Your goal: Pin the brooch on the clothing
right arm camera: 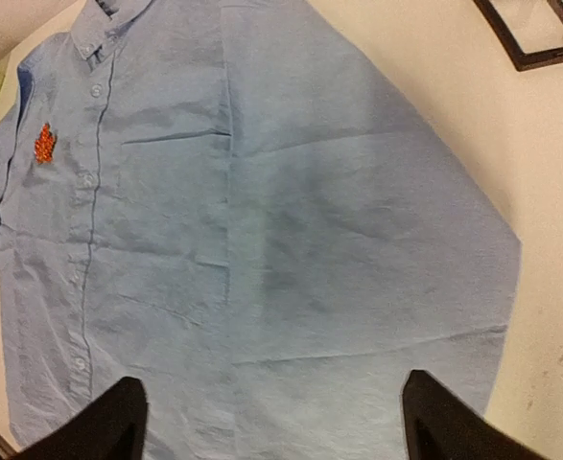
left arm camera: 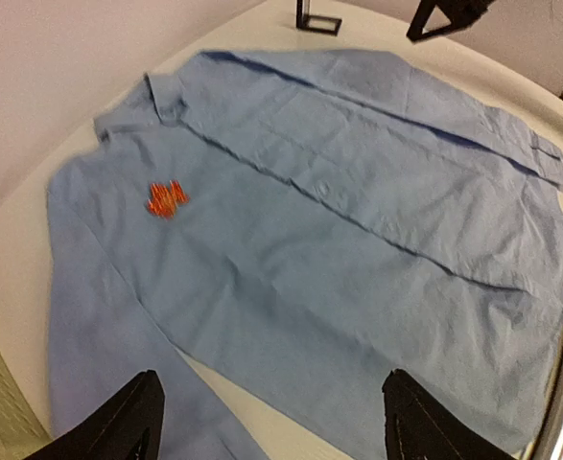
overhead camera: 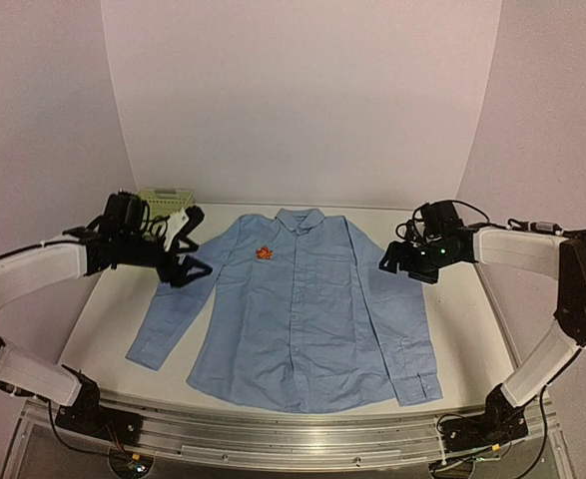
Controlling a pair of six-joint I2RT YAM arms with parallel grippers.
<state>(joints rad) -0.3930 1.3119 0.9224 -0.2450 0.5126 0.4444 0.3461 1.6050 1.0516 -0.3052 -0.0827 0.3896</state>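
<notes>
The clothing, a light blue long-sleeved shirt (overhead camera: 297, 309), lies flat and face up on the white table, collar at the far side. The brooch (overhead camera: 264, 253), a tiny orange-red leaf, sits on the shirt's chest at the viewer's left of the button line. It also shows as the brooch (left arm camera: 166, 198) in the left wrist view and the brooch (right arm camera: 44, 144) in the right wrist view. My left gripper (overhead camera: 195, 244) hovers open over the left sleeve, apart from the brooch. My right gripper (overhead camera: 390, 261) hangs open above the right sleeve. Both the left gripper (left arm camera: 273, 383) and the right gripper (right arm camera: 271, 383) hold nothing.
A pale green basket (overhead camera: 165, 199) stands at the back left, behind the left arm. A small black square box (right arm camera: 535, 34) rests on the table beyond the shirt's shoulder at the viewer's right, also seen as the box (left arm camera: 317, 17). A metal rail (overhead camera: 293, 434) runs along the near edge.
</notes>
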